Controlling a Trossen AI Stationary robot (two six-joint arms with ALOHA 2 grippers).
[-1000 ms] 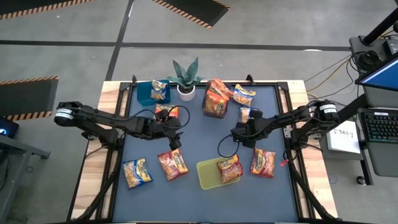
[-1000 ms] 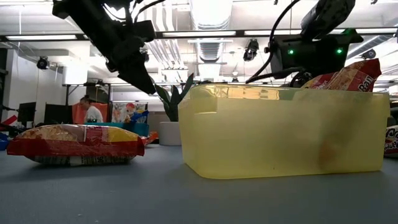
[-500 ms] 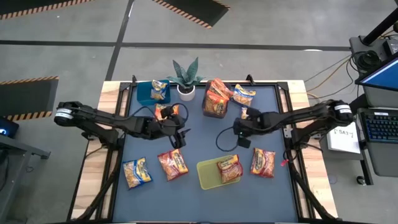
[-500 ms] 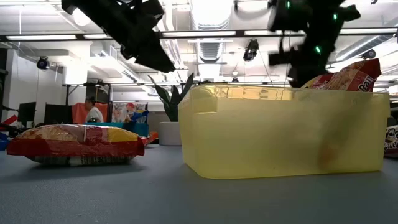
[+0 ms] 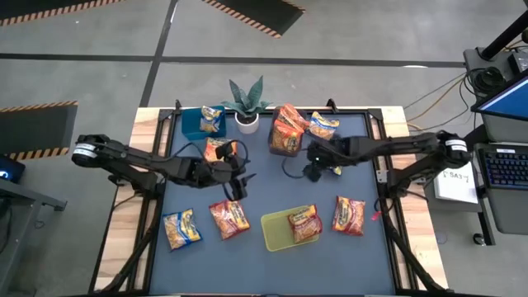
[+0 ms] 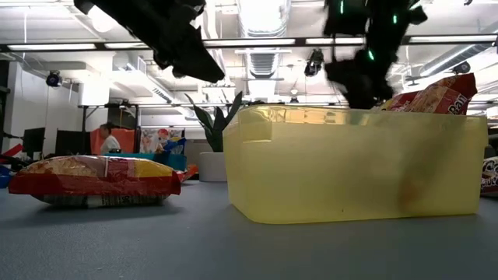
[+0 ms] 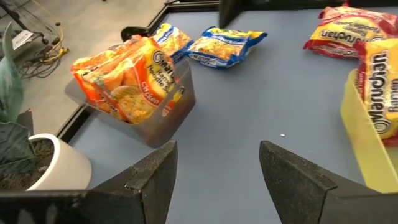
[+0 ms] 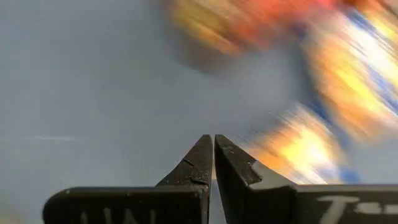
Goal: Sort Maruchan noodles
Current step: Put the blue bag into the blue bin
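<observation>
High view, right claw [image 5: 312,172] near yellow-blue packet [image 5: 327,152]

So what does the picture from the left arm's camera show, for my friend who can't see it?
The left gripper is open and empty above the blue table. Ahead is a dark clear bin stuffed with orange noodle packets, with two yellow-and-blue packets lying beyond it. A white plant pot stands at one side, a yellow bin with a packet at the other.
</observation>
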